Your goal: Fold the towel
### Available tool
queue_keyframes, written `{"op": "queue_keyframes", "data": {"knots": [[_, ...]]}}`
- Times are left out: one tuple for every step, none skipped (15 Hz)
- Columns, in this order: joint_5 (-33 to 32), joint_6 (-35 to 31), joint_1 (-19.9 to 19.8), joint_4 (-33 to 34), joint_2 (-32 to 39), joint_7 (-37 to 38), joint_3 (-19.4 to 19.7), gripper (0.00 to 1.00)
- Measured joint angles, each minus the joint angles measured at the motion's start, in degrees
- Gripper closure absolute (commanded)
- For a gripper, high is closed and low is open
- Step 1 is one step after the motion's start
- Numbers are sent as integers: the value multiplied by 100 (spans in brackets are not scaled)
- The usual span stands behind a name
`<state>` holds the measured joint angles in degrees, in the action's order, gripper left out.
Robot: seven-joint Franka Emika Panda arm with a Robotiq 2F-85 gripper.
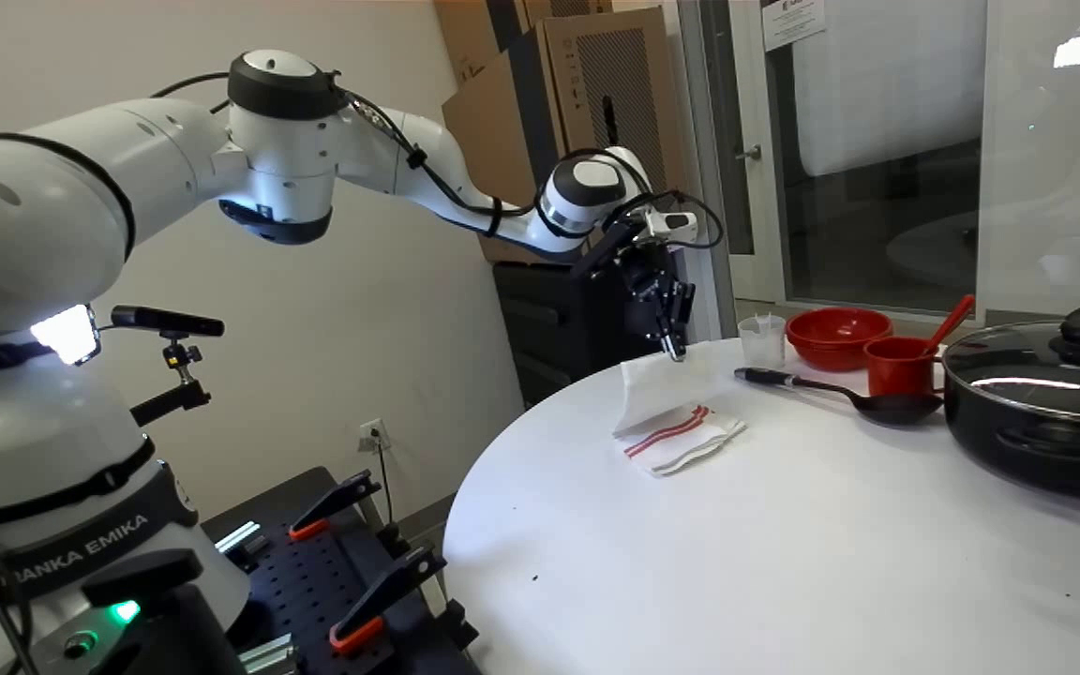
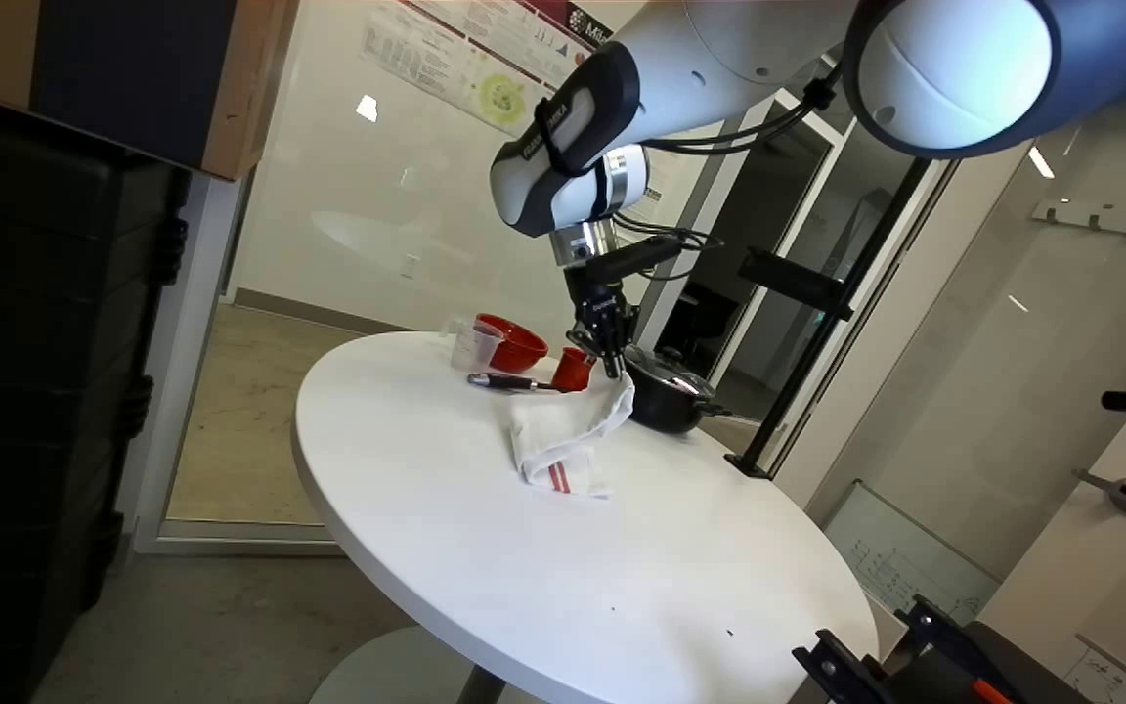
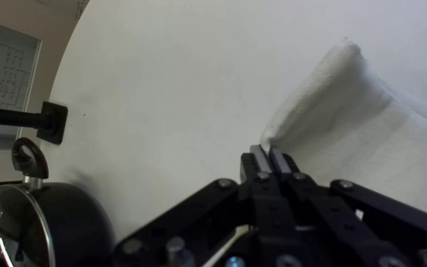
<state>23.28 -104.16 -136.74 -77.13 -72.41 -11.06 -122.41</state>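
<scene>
Black two-finger gripper (image 3: 267,149) pinches raised edge of thin white red-striped cloth towel (image 2: 563,425), fingers almost together; striped end lies on round white tabletop (image 1: 737,553), same as black glass-lidded pot (image 1: 1046,427).

Can count one towel (image 1: 676,424) with two red stripes (image 1: 667,434), one red mug (image 1: 898,368), one red utensil (image 1: 952,323), one serving spoon (image 1: 894,410), one measuring cup (image 1: 762,343), apparently two stacked red bowls (image 1: 837,339), one lidded black pot (image 1: 1056,441), one table (image 1: 784,562), two clamps (image 1: 388,592), one Panda arm (image 1: 279,141) and one Robotiq gripper (image 3: 266,150).
</scene>
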Motion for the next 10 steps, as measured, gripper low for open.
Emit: {"op": "queue_keyframes", "data": {"knots": [[-25,0,13,39,-9,8,2,99],[-34,0,36,74,-13,11,3,99],[-35,-3,75,101,-13,11,5,99],[-35,-11,129,122,-13,11,6,99],[-36,-27,205,135,-13,11,6,99],[-36,-44,308,137,-13,11,4,99],[-36,-64,422,134,-14,11,-2,99],[-36,-77,549,131,-19,11,-7,99],[-36,-85,677,128,-25,11,-13,99],[-37,-90,800,125,-35,11,-18,99]]}}
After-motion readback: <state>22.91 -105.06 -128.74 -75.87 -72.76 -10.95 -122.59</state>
